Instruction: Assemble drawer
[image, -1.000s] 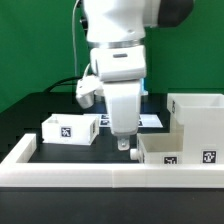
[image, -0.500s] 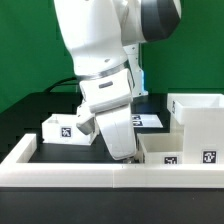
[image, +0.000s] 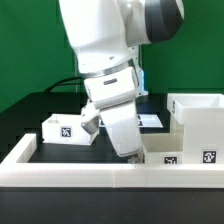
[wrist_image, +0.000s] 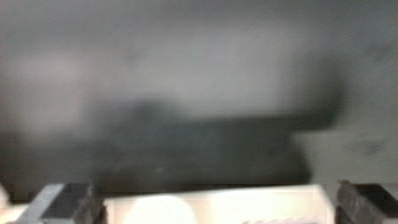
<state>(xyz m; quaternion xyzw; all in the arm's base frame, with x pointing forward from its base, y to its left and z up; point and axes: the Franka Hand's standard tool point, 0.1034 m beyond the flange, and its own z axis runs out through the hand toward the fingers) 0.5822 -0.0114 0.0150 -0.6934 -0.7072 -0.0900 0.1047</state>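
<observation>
A low open white drawer part (image: 176, 152) with marker tags lies at the front on the exterior view's right. My gripper (image: 131, 154) is tilted, with its tips low over the black table just beside that part's left end. In the wrist view my gripper (wrist_image: 214, 206) is open, its dark fingers (wrist_image: 63, 203) stand wide apart, and a blurred white part (wrist_image: 222, 208) shows between them. I cannot tell if they touch it. A small white box part (image: 70, 128) with a tag lies to the exterior view's left. A taller white open box (image: 200, 112) stands at the right.
A white rail (image: 60, 173) runs along the front of the table, with a side wall (image: 22, 150) at the exterior view's left. The marker board (image: 153, 120) lies behind the arm. A green backdrop closes the rear.
The arm has swung from upright to tilted, its body shifting to the exterior view's left. Over the last half second the gripper tips edged right, closer to the low drawer part.
</observation>
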